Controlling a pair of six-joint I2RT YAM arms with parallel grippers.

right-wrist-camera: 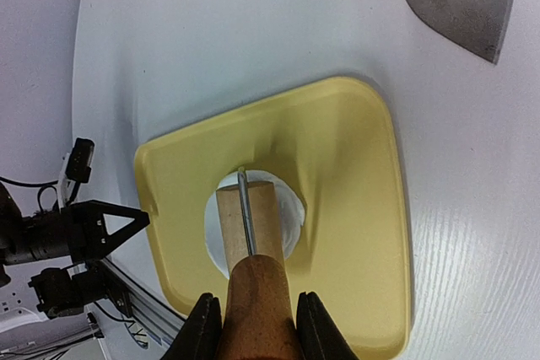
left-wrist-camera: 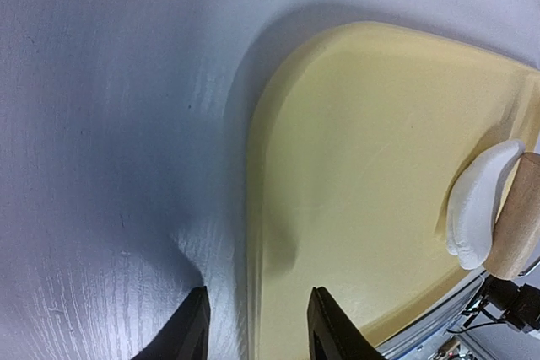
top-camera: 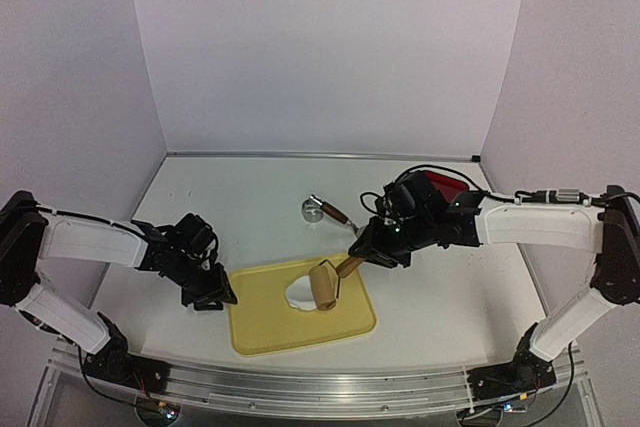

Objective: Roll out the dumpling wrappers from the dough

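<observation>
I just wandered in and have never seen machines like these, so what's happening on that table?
The right claw grips the wooden handle of a roller, which rests on white dough on a yellow mat, apparently flattening it. The left claw is open at the mat's left edge and holds nothing. A steel ring cutter lies apart on the table behind the mat.

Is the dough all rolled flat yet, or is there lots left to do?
Partly. The dough is already a flattish round on the yellow tray. Now the right gripper holds the rolling pin on it. Left: no wrappers are cut yet, and the ring cutter lies off the tray.
</observation>
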